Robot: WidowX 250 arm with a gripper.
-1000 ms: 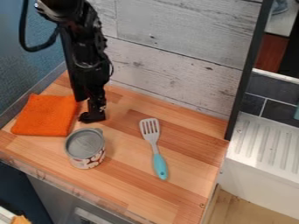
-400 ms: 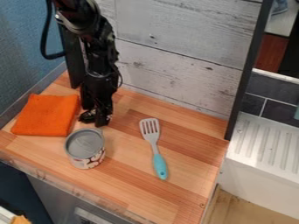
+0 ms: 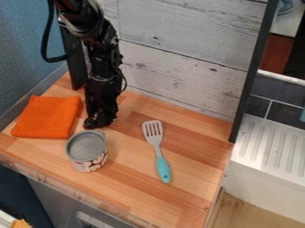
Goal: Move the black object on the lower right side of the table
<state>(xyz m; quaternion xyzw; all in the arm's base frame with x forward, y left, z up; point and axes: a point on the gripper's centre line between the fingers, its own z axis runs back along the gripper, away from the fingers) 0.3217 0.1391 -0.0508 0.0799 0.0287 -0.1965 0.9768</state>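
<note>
Gripper (image 3: 100, 123) beside can (image 3: 87, 150); apart or together, I can't tell | black object: can't single it out; probably light, stiff; I'd pinch mid-body

Cloth (image 3: 46, 117) orange; spatula (image 3: 154, 133) gray w/ turq. handle (image 3: 163, 168); can lid (image 3: 86, 145) gray; tabletop (image 3: 128, 178) striped lt./dk. brown; plank wall (image 3: 179, 35) pale gray.

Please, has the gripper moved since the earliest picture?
Yes, the gripper is now slightly farther right in the view, away from the orange cloth, which has not moved.
</note>
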